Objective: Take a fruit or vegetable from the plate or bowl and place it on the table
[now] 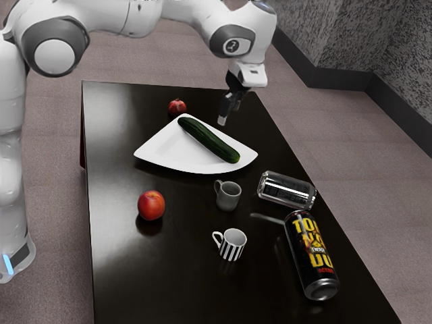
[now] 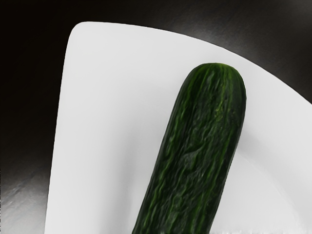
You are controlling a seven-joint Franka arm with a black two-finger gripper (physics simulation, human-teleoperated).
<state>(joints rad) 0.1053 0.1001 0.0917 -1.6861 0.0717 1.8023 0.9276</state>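
Note:
My gripper [image 1: 223, 119] points down over the far side of the white plate [image 1: 162, 150], apart from the cucumber; whether it is open or shut I cannot tell. The dark green cucumber [image 1: 209, 140] lies lengthwise on that plate. Under my hand, the wrist view has one rounded end of the cucumber [image 2: 200, 131] resting on the smooth white plate [image 2: 107, 87], close to a plate corner.
On the dark table [image 1: 121, 270] stand a red fruit [image 1: 151, 205], a grey mug [image 1: 228, 196] and a striped mug [image 1: 231, 244]. A pomegranate [image 1: 177, 106] sits behind the plate. A silver can [image 1: 287, 191] and black can [image 1: 312, 256] lie toward the exterior view's right.

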